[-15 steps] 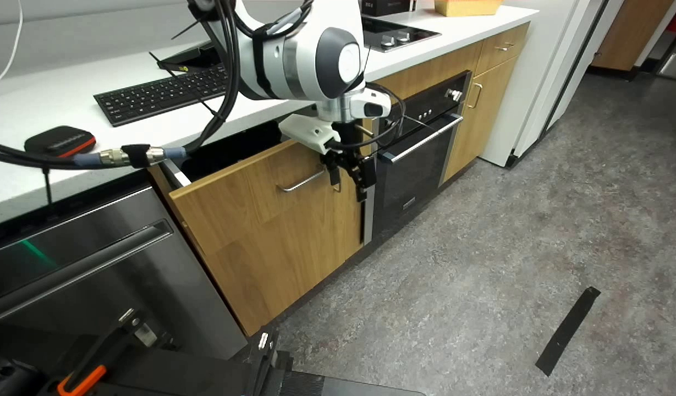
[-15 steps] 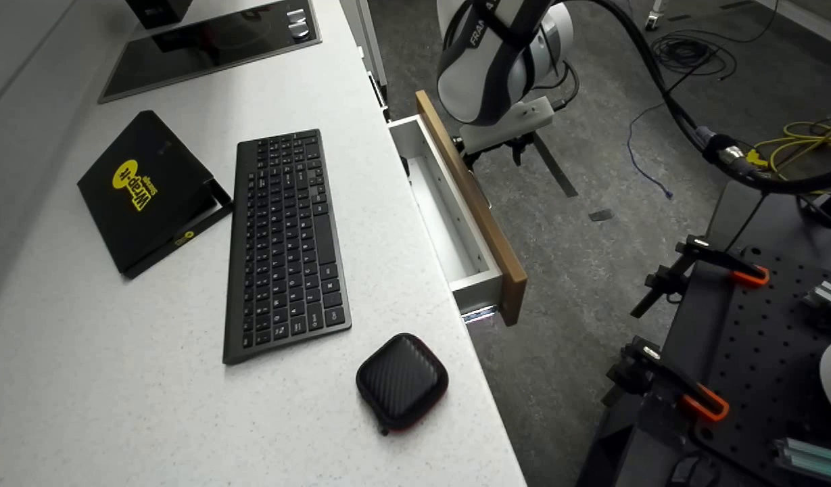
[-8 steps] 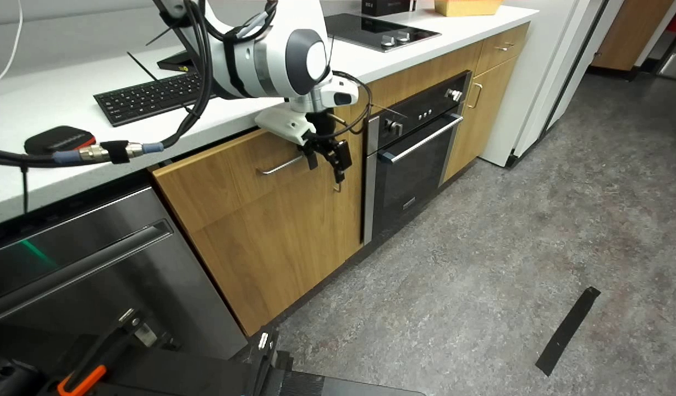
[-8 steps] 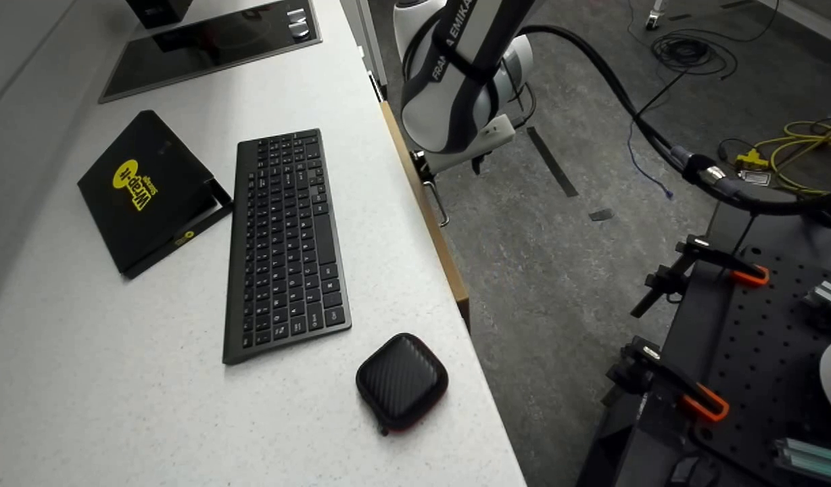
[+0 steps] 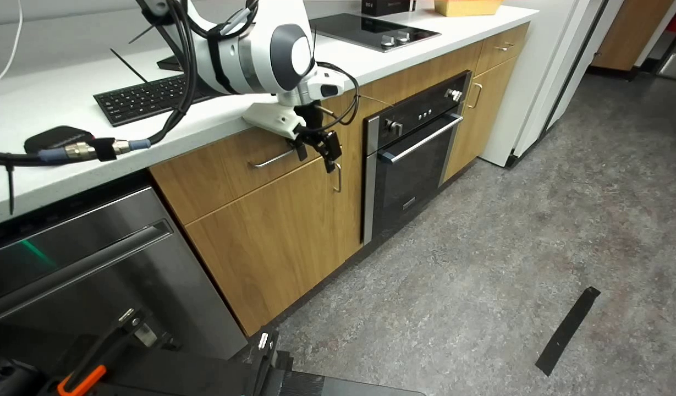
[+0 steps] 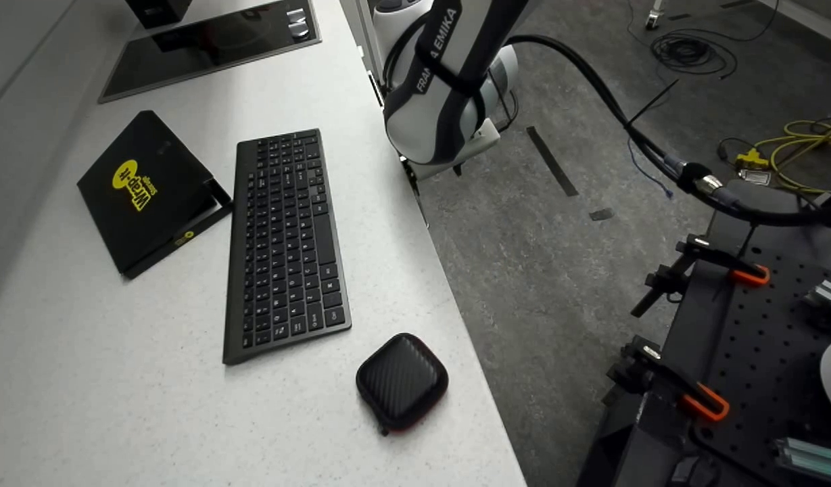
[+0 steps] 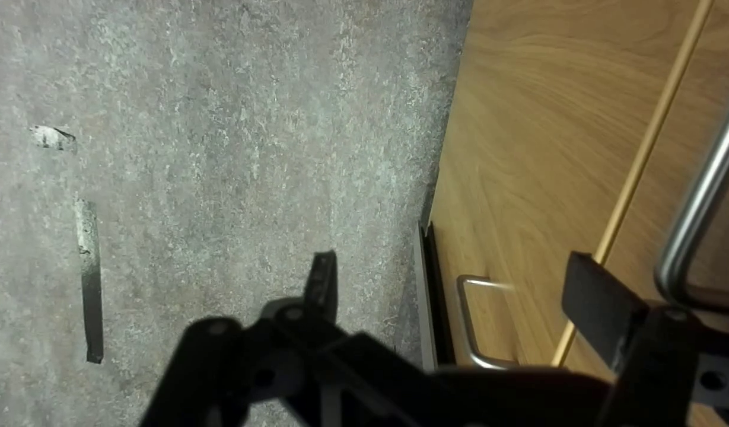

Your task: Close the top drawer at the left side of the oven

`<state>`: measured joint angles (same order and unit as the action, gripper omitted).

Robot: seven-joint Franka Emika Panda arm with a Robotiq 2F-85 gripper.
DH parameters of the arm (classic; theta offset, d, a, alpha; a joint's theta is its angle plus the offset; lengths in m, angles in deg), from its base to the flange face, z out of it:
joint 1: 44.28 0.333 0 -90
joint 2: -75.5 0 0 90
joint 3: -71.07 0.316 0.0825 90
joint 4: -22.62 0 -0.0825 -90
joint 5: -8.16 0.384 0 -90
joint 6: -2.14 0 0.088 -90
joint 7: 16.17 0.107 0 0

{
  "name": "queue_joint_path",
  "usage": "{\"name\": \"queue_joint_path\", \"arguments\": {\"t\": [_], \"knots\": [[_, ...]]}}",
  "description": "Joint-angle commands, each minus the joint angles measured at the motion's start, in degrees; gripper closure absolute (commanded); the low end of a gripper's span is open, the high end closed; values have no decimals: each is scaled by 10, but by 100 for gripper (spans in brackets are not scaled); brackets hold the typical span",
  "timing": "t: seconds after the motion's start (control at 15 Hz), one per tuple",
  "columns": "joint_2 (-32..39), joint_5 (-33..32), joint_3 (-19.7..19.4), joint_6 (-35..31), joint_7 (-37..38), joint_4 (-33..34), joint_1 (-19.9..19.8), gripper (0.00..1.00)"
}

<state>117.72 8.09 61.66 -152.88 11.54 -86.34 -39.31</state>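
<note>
Top drawer (image 5: pixel 211 176), light wood front, one slim silver bar handle (image 5: pixel 273 159): closed, left of centre in an exterior view, front flush with the light wood cabinet door (image 5: pixel 266 242) under it. Black built-in oven (image 5: pixel 415 176), dark glass door, to its right: two silver knobs, one horizontal silver handle, badge too small to read.

Black Robotiq gripper (image 7: pixel 450 273): jaws wide apart in the wrist view, holding nothing; right-hand finger of that frame just beside the bar handle, can't tell if touching.

White-and-grey Franka arm (image 6: pixel 422 125) reads "FRANKA EMIKA", partly under a black strap, top centre in an exterior view. White speckled counter (image 6: pixel 307 412): one black box (image 6: pixel 141 203), yellow "Wrap-It Storage", upper left; one dark grey keyboard (image 6: pixel 283 243), centre left; one black rounded case (image 6: pixel 401 379), red edge, lower centre. Two black clamps (image 6: pixel 719 256) with orange grips, right side.
</note>
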Motion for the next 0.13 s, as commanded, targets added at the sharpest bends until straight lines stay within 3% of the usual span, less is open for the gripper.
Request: {"name": "queue_joint_path", "arguments": {"t": [0.0, 0.07], "knots": [[2, 11, -7, 1, -9, 2, 7, 0], [2, 11, -7, 1, -9, 2, 7, 0]]}}
